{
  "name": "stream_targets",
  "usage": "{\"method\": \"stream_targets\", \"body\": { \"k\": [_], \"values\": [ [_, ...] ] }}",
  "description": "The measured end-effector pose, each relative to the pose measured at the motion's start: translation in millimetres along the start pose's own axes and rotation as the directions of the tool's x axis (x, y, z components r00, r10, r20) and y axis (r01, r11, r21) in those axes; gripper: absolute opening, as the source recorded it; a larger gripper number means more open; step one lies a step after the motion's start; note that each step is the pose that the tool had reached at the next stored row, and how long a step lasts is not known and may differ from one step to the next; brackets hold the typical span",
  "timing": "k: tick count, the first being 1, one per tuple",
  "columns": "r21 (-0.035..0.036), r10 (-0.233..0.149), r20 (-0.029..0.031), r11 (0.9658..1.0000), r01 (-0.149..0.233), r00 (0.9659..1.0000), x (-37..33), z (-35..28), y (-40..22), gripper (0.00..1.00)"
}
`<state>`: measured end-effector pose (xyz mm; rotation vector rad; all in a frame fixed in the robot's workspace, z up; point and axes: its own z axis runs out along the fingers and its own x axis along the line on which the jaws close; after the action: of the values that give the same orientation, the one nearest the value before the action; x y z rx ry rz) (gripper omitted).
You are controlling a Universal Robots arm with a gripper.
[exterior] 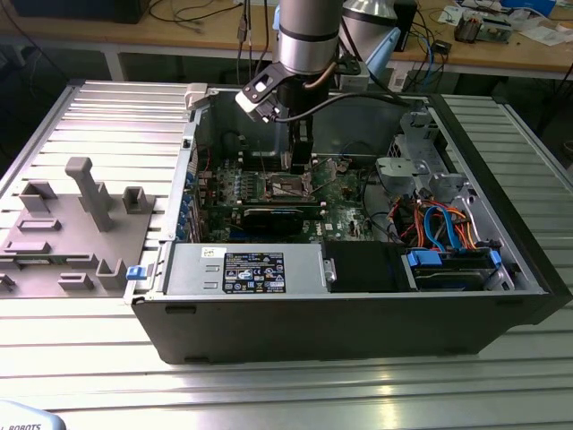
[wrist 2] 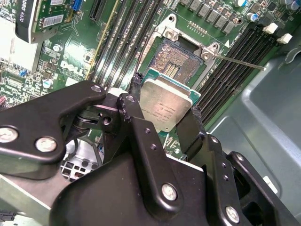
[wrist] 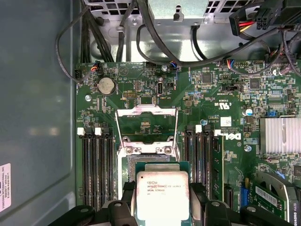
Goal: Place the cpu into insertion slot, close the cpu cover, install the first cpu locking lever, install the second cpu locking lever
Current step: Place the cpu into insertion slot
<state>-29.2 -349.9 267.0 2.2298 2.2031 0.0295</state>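
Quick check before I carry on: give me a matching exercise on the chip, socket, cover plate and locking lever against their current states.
Things:
1. chip
2. socket
3. cover plate
4. locking lever

States:
A. swung open, off the socket
B. clamped between the jaws
C. empty, contacts bare
D. thin rod sticking out, unlatched

Pairs: 1-B, 2-C, 3-A, 4-D
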Motion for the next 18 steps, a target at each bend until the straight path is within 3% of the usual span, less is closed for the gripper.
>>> {"method": "stream_targets", "body": {
  "k": [5, 7, 18],
  "values": [
    [0.0, 0.0, -0.0001, 1.0, 0.0, 1.0, 0.0, 0.5, 0.0, 0.54],
    [0.0, 0.0, 0.0, 1.0, 0.0, 1.0, -0.1, 7.7, -0.1, 0.54],
    [-0.0001, 0.0, -0.0001, 1.0, 0.0, 1.0, -0.1, 11.1, -0.2, 0.54]
  ]
}}
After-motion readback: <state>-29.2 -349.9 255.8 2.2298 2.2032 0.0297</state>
